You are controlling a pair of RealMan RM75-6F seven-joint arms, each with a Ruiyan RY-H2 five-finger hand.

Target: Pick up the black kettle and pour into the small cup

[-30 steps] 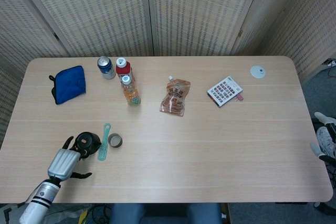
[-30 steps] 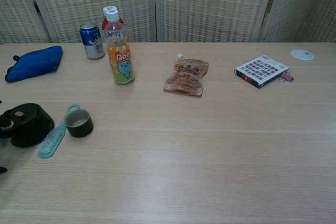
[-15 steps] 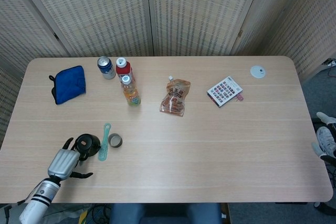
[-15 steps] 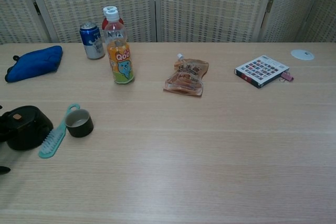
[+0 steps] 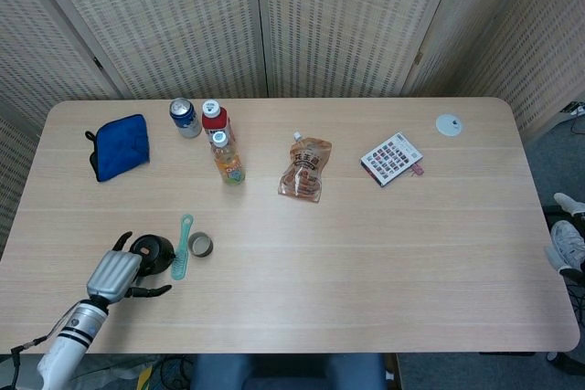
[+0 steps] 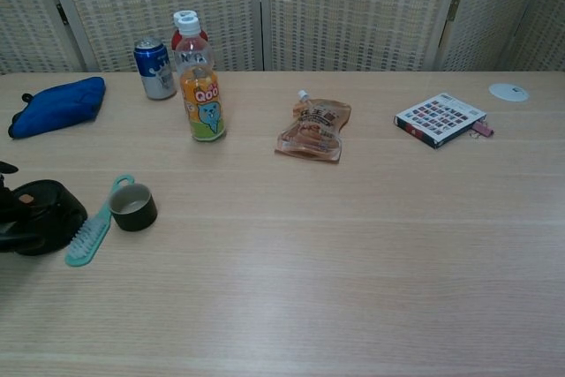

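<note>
table (image 5: 366,253): wood, wicker screens behind | left hand (image 5: 114,274): low at near-left edge, fingers spread around black kettle (image 5: 152,253), grip unclear | small cup (image 5: 200,245): beside kettle

The left hand (image 5: 114,273) has a silver-grey back plate, ribbed with shallow lengthwise grooves, and slim black fingers (image 5: 154,290) that taper to dark tips. Behind the plate sits a short grey wrist section, then a white forearm (image 5: 64,358) ringed with narrow black bands near the wrist. A thin dark cable (image 5: 26,347) trails off the forearm toward the frame's lower left corner. In the chest view only black finger parts (image 6: 7,168) show at the left edge.
</note>
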